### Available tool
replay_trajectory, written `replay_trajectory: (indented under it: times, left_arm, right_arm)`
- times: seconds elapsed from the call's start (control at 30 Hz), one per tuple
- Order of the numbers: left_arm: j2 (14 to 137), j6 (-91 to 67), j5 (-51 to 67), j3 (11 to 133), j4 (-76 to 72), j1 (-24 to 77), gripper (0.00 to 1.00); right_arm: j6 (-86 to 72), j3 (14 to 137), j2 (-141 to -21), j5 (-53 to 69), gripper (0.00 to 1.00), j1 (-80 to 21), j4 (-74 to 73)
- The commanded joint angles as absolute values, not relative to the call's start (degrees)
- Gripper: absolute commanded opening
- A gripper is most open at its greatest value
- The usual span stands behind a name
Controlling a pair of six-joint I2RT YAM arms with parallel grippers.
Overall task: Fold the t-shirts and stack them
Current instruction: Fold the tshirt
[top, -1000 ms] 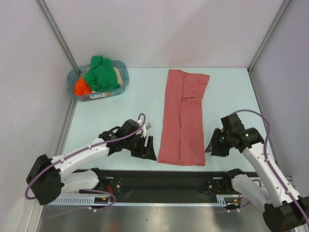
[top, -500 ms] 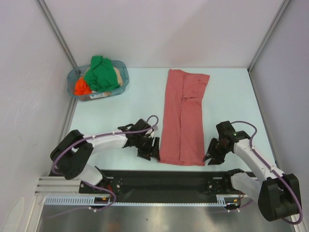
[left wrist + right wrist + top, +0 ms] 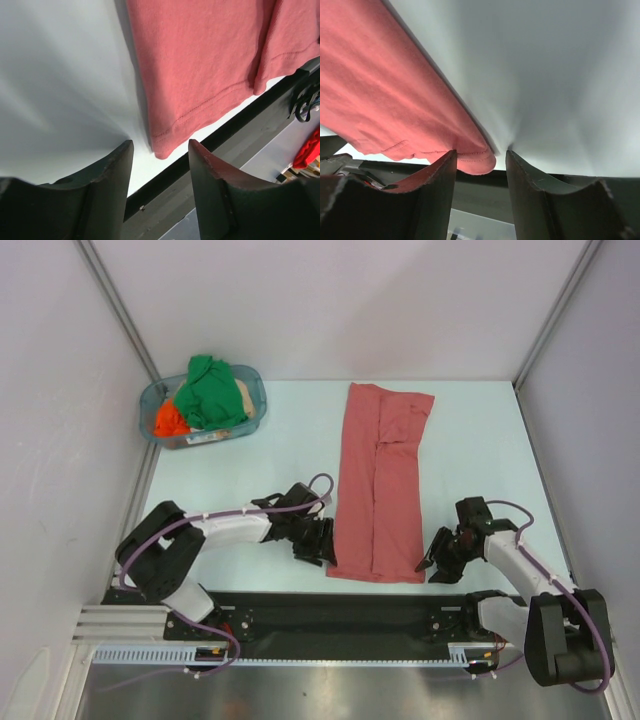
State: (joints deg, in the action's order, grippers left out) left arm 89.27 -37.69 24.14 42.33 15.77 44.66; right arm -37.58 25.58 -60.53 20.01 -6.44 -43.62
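Closest to me, along the near edge of the tabletop point(image 3: 480, 440), both arms are stretched low and flat, one at each near corner of the salmon-red t-shirt point(image 3: 378, 490). The left gripper point(image 3: 318, 543) sits at the shirt's near-left corner. In its wrist view the jaws stand spread on the bare surface, with the stitched hem corner lying just ahead in the gap and nothing pinched. The right gripper point(image 3: 432, 565) mirrors it at the near-right corner. Its jaws are also spread, and the rounded hem corner lies right between them, not yet clamped.

The matching placement looks deliberate to me. With a corner in each grip, the near hem could be carried up and over toward the far edge, halving the length.

The shirt itself is already folded lengthwise into a long strip, lying flat from the near edge toward the far edge, slightly right of the middle. Its far end is wider and angled.

Farthest off, in the far-left corner, a clear blue-tinted tub point(image 3: 262, 390) holds the other shirts bunched up. The green t-shirt point(image 3: 208, 390) is heaped on top, the orange t-shirt point(image 3: 168, 422) is at the tub's left and the beige t-shirt point(image 3: 243, 395) shows at the right. They wait there unfolded, so I judge the task to be early.
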Motion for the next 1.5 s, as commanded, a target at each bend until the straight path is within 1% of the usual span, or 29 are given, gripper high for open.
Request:
replay_trajectory:
  times: [0.0, 0.13, 0.17, 0.2, 0.4, 0.43, 0.47, 0.5, 0.57, 0.6, 0.63, 0.67, 0.7, 0.73, 0.8, 0.83, 0.93, 0.97, 1.2, 1.37, 1.47]
  left_arm:
    - [90.7, -40.0, 23.5, 44.2, 13.3, 46.9, 0.53]
    - [92.9, -40.0, 21.8, 45.0, 14.2, 48.6, 0.49]
    - [92.8, -40.2, 21.4, 44.7, 14.3, 48.5, 0.47]
    - [92.8, -40.2, 20.7, 44.3, 14.3, 48.5, 0.43]
    - [93.7, -39.9, 19.8, 43.9, 14.9, 48.5, 0.41]
    - [93.7, -39.9, 19.5, 44.0, 14.9, 48.5, 0.39]
    - [93.8, -39.8, 19.5, 44.1, 14.9, 48.5, 0.35]
    - [93.9, -39.9, 19.6, 44.2, 14.9, 48.5, 0.32]
    - [93.7, -40.0, 19.7, 44.1, 14.9, 48.5, 0.27]
    - [93.5, -40.2, 19.9, 44.1, 14.9, 48.5, 0.21]
    - [93.0, -40.3, 19.9, 43.9, 14.9, 48.5, 0.18]
    - [92.7, -40.3, 20.1, 43.9, 14.9, 48.5, 0.04]
    - [92.6, -40.4, 20.4, 43.8, 14.9, 48.6, 0.00]
    - [92.3, -40.5, 20.7, 43.8, 14.9, 48.6, 0.00]
    - [90.4, -41.2, 21.6, 43.2, 15.4, 49.0, 0.00]
    - [88.7, -41.9, 21.4, 43.0, 15.6, 49.2, 0.00]
    - [85.5, -44.3, 21.6, 41.1, 15.8, 51.0, 0.00]
    - [83.5, -44.8, 21.6, 40.8, 15.8, 52.1, 0.00]
    - [73.8, -50.8, 21.0, 35.6, 16.0, 55.6, 0.00]
    - [69.4, -53.3, 21.2, 34.4, 17.1, 56.2, 0.01]
    - [68.3, -52.6, 19.3, 37.8, 19.4, 55.6, 0.00]
  right_arm:
    - [-37.8, 25.8, -60.9, 19.7, 0.49, -6.0, -41.4]
    - [-37.9, 25.2, -61.2, 19.5, 0.47, -5.8, -41.0]
    - [-38.0, 25.0, -61.3, 19.6, 0.47, -5.8, -40.7]
    - [-38.1, 24.7, -61.4, 19.7, 0.47, -5.9, -40.4]
    - [-38.3, 24.1, -61.2, 18.8, 0.46, -5.8, -40.3]
    - [-38.4, 24.2, -61.1, 18.7, 0.46, -5.8, -40.4]
    - [-38.5, 24.1, -61.1, 18.7, 0.45, -5.8, -40.3]
    - [-38.7, 24.1, -61.2, 18.6, 0.44, -5.8, -40.3]
    - [-38.8, 23.6, -61.5, 19.3, 0.38, -5.9, -39.5]
    - [-38.9, 23.3, -61.8, 19.8, 0.36, -6.0, -38.9]
    - [-39.3, 23.3, -61.9, 19.7, 0.25, -6.3, -38.8]
    - [-39.6, 23.2, -61.5, 19.5, 0.20, -7.2, -38.7]
    - [-39.9, 23.1, -61.3, 19.8, 0.14, -7.5, -38.7]
    - [-40.2, 23.3, -61.1, 20.2, 0.00, -7.7, -38.9]
    - [-41.4, 24.4, -58.5, 20.0, 0.00, -9.3, -41.6]
    - [-41.9, 25.2, -56.6, 17.9, 0.00, -9.8, -45.7]
    - [-44.1, 28.0, -48.1, 15.3, 0.00, -11.6, -53.9]
    - [-44.8, 28.4, -44.6, 15.3, 0.00, -11.6, -55.7]
    - [-47.5, 28.5, -33.4, 16.1, 0.00, -12.8, -66.9]
    - [-47.8, 29.3, -30.7, 16.7, 0.00, -12.9, -69.8]
    - [-47.9, 31.9, -32.2, 16.5, 0.00, -12.9, -67.9]
